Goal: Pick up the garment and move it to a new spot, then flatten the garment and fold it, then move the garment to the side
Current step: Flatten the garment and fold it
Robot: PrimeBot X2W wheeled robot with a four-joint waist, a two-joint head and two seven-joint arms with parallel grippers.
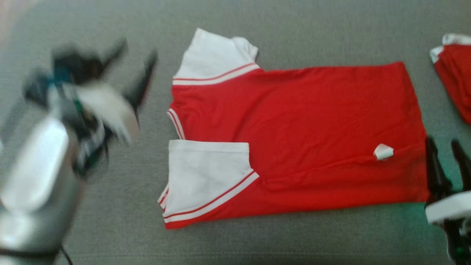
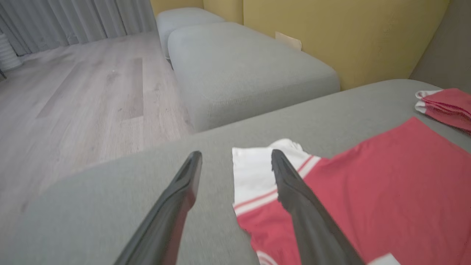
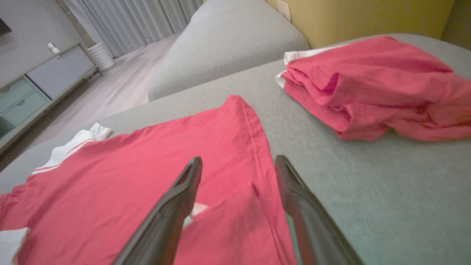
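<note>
A red garment point(image 1: 298, 136) with white sleeves lies flat on the grey sofa surface point(image 1: 121, 206), its near side folded over so one sleeve point(image 1: 206, 176) rests on the body. My left gripper point(image 1: 134, 71) hovers open and blurred to the left of the sleeves, holding nothing. In the left wrist view its fingers point(image 2: 294, 191) spread above the far white sleeve point(image 2: 254, 173). At the hem's near right corner my right gripper point(image 1: 447, 152) stands open and empty. The right wrist view has its fingers point(image 3: 176, 206) astride the garment's hem edge point(image 3: 254, 147).
A second red garment point(image 1: 456, 73) lies crumpled at the right edge, seen large in the right wrist view point(image 3: 375, 84). A grey ottoman point(image 2: 239, 70) and a yellow wall stand beyond the sofa edge. Wooden floor point(image 2: 81, 95) lies off to the left.
</note>
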